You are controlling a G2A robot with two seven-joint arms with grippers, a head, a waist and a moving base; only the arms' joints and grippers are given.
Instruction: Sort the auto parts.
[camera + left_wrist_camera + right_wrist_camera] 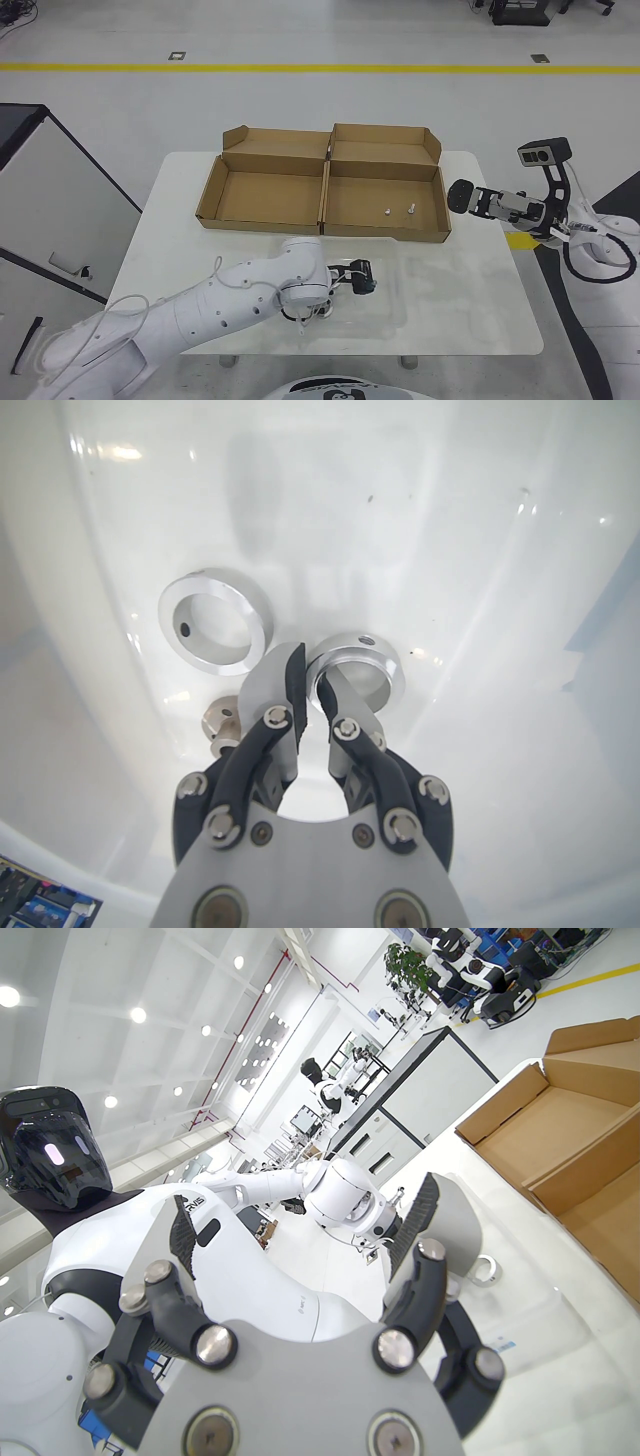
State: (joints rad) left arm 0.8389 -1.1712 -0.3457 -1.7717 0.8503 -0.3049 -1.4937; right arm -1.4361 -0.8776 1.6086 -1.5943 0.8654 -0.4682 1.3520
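Inside a white tray [450,550] lie two silver metal rings and a small flanged metal part [220,720]. My left gripper [312,687] is low in the tray, shut on the wall of the nearer ring [370,665], one finger inside it and one outside. The second ring [215,627] lies flat just beside it, untouched. From above, the left gripper [362,276] sits at the tray's left part. My right gripper [462,196] hangs open and holds nothing by the table's right edge, beside the right cardboard box [440,215]; its fingers [182,1228] stand wide apart.
Two open cardboard boxes stand side by side at the back of the white table [480,330]. The left box [215,190] has a bare floor; the right one holds two small bolts [387,211] [410,208]. A grey cabinet [40,200] stands left of the table.
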